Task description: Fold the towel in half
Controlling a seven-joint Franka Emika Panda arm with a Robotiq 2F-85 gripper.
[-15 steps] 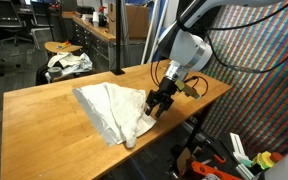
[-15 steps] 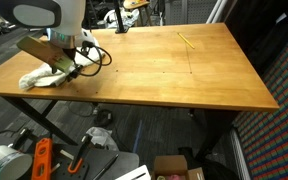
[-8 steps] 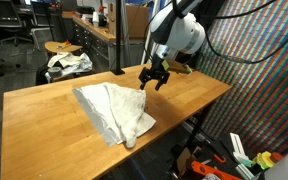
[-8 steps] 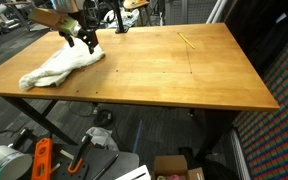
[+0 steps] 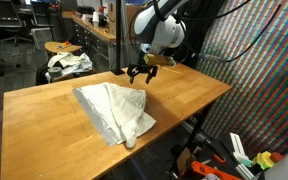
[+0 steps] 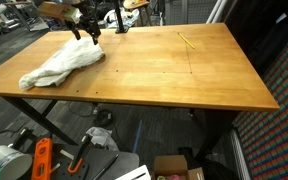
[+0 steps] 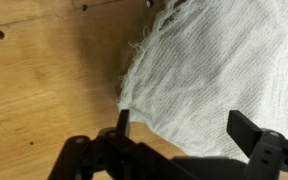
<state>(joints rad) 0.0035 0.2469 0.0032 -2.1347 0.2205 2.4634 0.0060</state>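
The white robot arm [image 5: 162, 30] bends downward; its black gripper [image 5: 138, 72] hangs above one edge of the wrinkled off-white cloth towel [image 5: 114, 108], jaws spread wide, holding nothing.

No text, label or number can be read — none anywhere.

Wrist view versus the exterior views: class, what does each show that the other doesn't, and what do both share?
Only the wrist view: the towel's open weave and frayed edge, close up. Only an exterior view: the whole table, the arm, and a white cloth bundle beyond the table. Shared: the crumpled towel lying on wood, with the open pincer above it, holding nothing.
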